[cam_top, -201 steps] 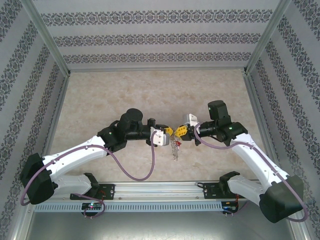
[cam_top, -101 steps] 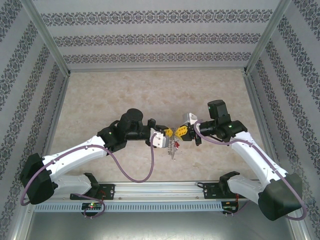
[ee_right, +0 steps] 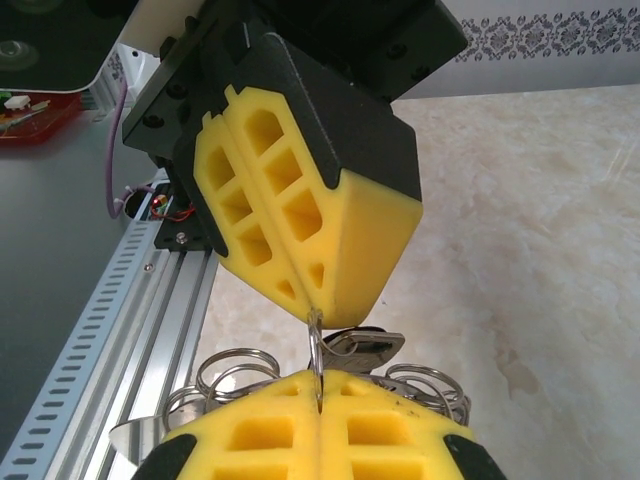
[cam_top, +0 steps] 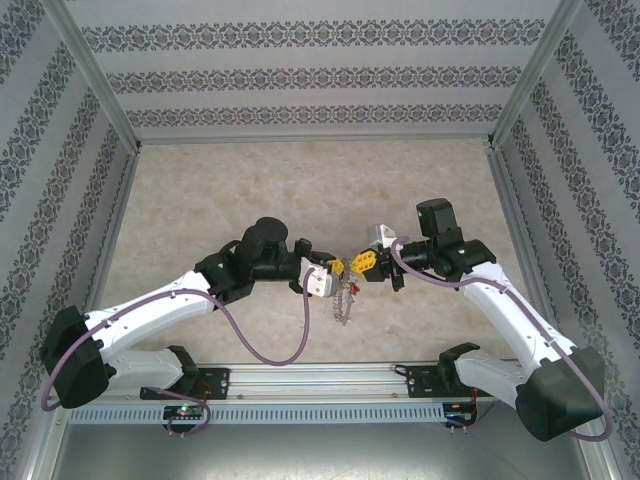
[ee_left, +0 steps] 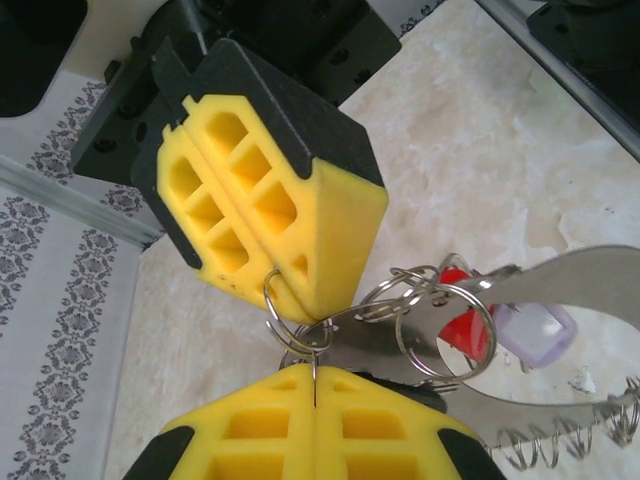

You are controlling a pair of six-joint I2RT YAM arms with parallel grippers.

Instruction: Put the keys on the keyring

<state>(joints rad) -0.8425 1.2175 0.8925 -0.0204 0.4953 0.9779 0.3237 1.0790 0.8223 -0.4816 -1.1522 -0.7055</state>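
Yellow-tipped left gripper and right gripper stay clamped nose to nose on the keyring above the table; the left has dipped, swinging the dangling bunch its way. A dark-headed key sits among the rings, threading apparently unfinished.

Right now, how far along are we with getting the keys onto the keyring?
Done: the keyring is held up between the left gripper and right gripper. In hand: both pairs of jaws are shut, pinching its wire from opposite sides, red tag dangling beside. Left: I can't make out a black-headed key on the loop, so threading looks unfinished.
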